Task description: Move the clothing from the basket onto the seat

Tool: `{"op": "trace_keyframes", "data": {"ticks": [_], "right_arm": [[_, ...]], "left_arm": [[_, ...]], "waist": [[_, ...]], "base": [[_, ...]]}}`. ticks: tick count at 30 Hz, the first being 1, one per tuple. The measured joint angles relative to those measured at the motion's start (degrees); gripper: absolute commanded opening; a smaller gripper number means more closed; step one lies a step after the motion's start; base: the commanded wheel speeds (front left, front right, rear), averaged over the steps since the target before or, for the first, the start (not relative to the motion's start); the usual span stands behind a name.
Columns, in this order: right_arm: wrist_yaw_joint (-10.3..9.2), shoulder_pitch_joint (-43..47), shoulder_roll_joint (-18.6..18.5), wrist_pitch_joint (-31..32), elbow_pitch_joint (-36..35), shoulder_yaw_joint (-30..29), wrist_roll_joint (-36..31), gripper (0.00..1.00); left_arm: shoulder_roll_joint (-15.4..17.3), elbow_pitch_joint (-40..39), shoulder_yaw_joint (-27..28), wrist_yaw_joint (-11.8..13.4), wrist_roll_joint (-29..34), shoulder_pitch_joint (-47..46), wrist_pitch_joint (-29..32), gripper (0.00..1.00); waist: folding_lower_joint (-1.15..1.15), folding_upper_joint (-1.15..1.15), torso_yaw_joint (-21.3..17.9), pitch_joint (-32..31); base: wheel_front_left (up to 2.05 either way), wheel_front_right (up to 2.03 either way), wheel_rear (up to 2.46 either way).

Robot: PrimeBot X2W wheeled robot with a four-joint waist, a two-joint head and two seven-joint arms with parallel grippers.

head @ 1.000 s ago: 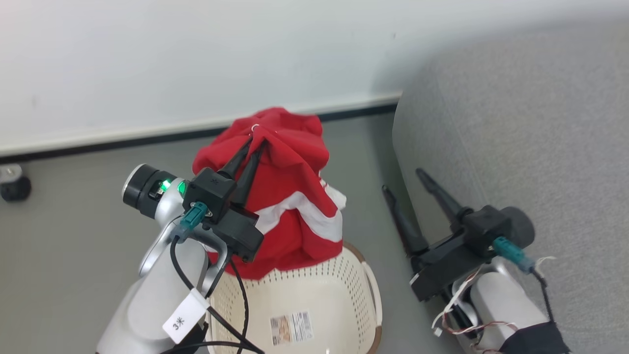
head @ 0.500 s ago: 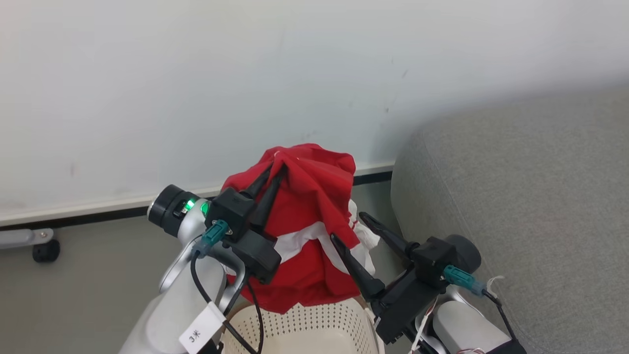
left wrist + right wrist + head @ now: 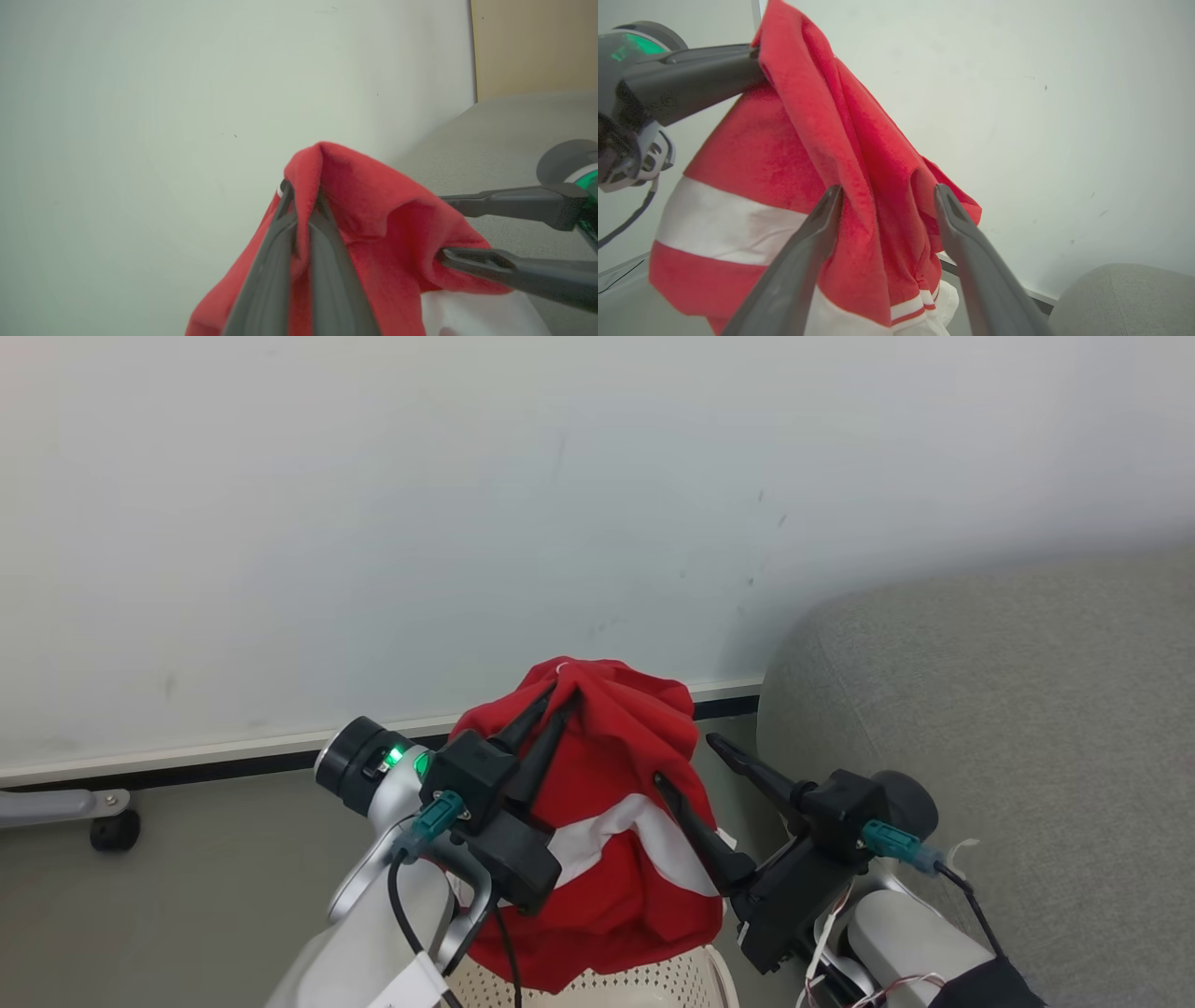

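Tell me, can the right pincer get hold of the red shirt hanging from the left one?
Probably yes. The right pincer is open, a fold of the clothing seems to hang between its fingers, and nothing stands in the way. The left pincer holds the cloth up, shut on its top.

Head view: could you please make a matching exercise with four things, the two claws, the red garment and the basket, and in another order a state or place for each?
Things:
1. left claw
2. right claw
3. bright red soft garment with broad white stripes
4. cream-white perforated plastic basket

States or places:
A. at the bottom edge of the view, under the hanging cloth
B. open, fingers spread beside the cloth
C. shut on a red fold
D. hanging in the air from one claw

Pairs: 1-C, 2-B, 3-D, 4-A.
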Motion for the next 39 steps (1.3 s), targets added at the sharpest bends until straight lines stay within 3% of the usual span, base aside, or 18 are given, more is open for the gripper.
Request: {"op": "trace_keyframes", "data": {"ticks": [7,15,16,17,18,19,27,29,30,31,39], "right_arm": [[0.03,-4.0,-1.7,0.0,2.8,4.3,3.4,1.00],[0.05,-10.0,-1.7,0.0,6.3,13.7,7.5,1.00],[0.05,-10.5,-1.6,0.0,6.7,14.6,8.1,0.79],[0.05,-10.9,-1.6,0.0,7.0,15.5,8.8,0.44],[0.05,-11.2,-1.5,0.0,7.3,16.2,9.4,0.17],[0.05,-11.5,-1.5,0.0,7.6,16.8,9.8,0.00],[0.07,-13.1,-1.1,0.0,9.2,19.2,13.9,0.00],[0.07,-13.6,-1.3,0.0,9.5,19.1,14.7,0.00],[0.07,-13.9,-1.7,0.0,9.9,18.6,15.7,0.00],[0.07,-14.1,-2.0,0.0,10.0,18.4,16.2,0.00],[0.07,-15.9,-5.3,0.0,11.0,16.7,17.4,0.00]], "left_arm": [[-0.1,-2.0,-1.7,0.0,-1.2,0.2,0.9,0.00],[0.0,-3.6,-2.9,0.0,-1.6,0.3,1.8,0.00],[0.0,-3.7,-3.0,0.0,-1.7,0.2,2.0,0.00],[0.0,-3.7,-3.0,0.0,-1.8,0.2,2.0,0.00],[0.0,-3.8,-3.1,0.0,-1.9,0.2,2.0,0.00],[0.0,-3.8,-3.1,0.0,-2.1,0.2,2.1,0.00],[1.3,-4.7,-2.3,0.0,-2.9,0.4,2.8,0.00],[1.6,-4.8,-1.7,0.0,-3.0,0.8,3.0,0.25],[1.6,-4.7,-1.3,0.0,-3.6,1.5,3.0,0.51],[1.7,-4.7,-1.1,0.0,-3.6,1.7,3.0,1.00],[2.7,-5.0,0.7,0.6,-5.7,4.4,3.0,1.00]], "waist": [[0.01,0.00,1.1,0.1],[0.01,0.00,2.0,0.7],[0.01,0.00,2.1,0.8],[0.01,0.01,2.2,0.9],[0.01,0.01,2.2,1.0],[0.01,0.01,2.3,1.0],[0.01,0.01,1.4,1.5],[0.01,0.01,0.8,1.6],[0.01,0.01,0.2,1.6],[0.01,0.01,-0.1,1.7],[0.01,0.00,-3.8,1.8]], "base": [[0.00,0.00,0.00],[0.00,0.00,0.00],[0.00,0.00,0.00],[0.00,0.00,0.00],[0.00,0.00,0.00],[0.00,0.00,0.00],[0.00,0.00,0.00],[0.00,0.00,0.00],[0.00,0.00,0.00],[0.00,0.00,0.00],[0.00,0.00,0.00]]}}
